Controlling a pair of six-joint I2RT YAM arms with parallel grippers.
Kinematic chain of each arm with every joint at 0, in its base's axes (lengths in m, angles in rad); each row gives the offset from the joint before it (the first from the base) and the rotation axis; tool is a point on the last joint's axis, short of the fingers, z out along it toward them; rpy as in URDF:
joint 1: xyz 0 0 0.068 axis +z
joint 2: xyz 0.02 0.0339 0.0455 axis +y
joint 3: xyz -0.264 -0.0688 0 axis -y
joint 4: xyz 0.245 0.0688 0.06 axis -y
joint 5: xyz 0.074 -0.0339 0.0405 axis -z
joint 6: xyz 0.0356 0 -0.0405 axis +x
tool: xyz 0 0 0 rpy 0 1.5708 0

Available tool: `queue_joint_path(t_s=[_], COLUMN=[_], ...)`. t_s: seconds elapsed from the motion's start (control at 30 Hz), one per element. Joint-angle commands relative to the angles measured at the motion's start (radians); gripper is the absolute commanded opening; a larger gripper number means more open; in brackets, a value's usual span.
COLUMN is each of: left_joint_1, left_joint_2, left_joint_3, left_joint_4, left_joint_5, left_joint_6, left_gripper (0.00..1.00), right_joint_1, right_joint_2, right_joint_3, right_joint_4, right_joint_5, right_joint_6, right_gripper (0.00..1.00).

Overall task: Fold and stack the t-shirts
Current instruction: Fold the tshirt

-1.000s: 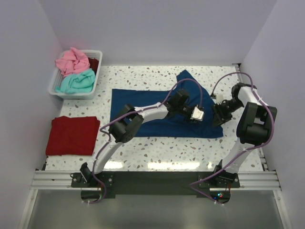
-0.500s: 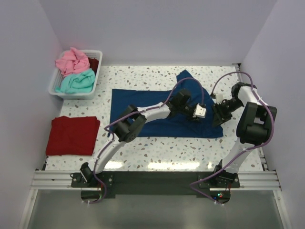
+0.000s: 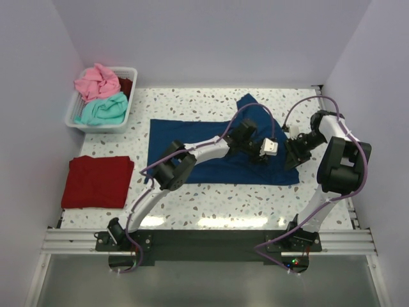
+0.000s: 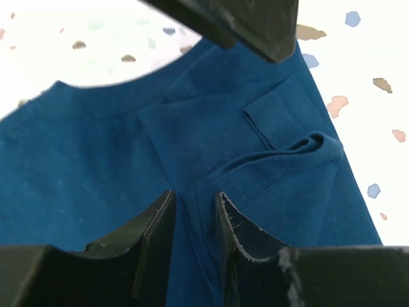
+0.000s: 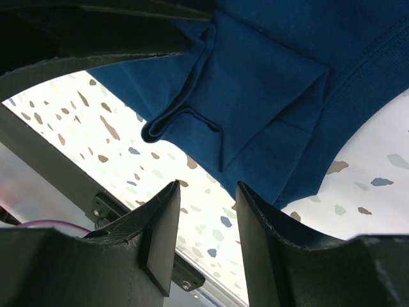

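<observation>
Left tool (image 4: 195, 208) edged right over navy t-shirt (image 3: 192, 137), grip unclear, right tool (image 5: 208, 195) released.

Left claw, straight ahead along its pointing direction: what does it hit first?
Likely the navy t-shirt: the left claw aims at its folded cloth, nothing between, though depth is unclear.

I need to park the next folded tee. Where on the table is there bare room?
Bare: the near strip between the navy shirt and the front rail; the far strip between the basket and the navy shirt's far corner. Crowded: the right side, where the left gripper and right gripper meet at the shirt's edge; the left edge holds the red shirt.
</observation>
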Motion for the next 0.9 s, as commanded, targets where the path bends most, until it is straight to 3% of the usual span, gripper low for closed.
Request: queue_joint_path(t_s=[0.0, 0.13, 0.43, 0.7, 0.87], left_joint_1=[0.010, 0.011, 0.028, 0.033, 0.033], left_joint_2=[0.017, 0.029, -0.078, -0.222, -0.244], left_joint_3=[0.065, 0.091, -0.074, -0.244, -0.291], left_joint_4=[-0.040, -0.050, 0.164, 0.362, 0.379], left_joint_5=[-0.021, -0.025, 0.008, 0.036, 0.045], left_joint_6=[-0.055, -0.065, -0.138, -0.194, -0.191], left_gripper=[0.36, 0.32, 0.00, 0.00, 0.00], right_joint_1=[-0.002, -0.002, -0.002, -0.002, -0.002], right_joint_2=[0.015, 0.015, 0.017, 0.037, 0.052], right_joint_3=[0.038, 0.043, 0.049, 0.080, 0.103], right_joint_4=[-0.021, -0.026, -0.032, -0.021, -0.036], right_joint_5=[-0.034, -0.036, -0.039, -0.060, -0.085], right_joint_6=[-0.013, -0.016, -0.024, -0.019, -0.027], right_gripper=[0.44, 0.44, 0.44, 0.47, 0.48])
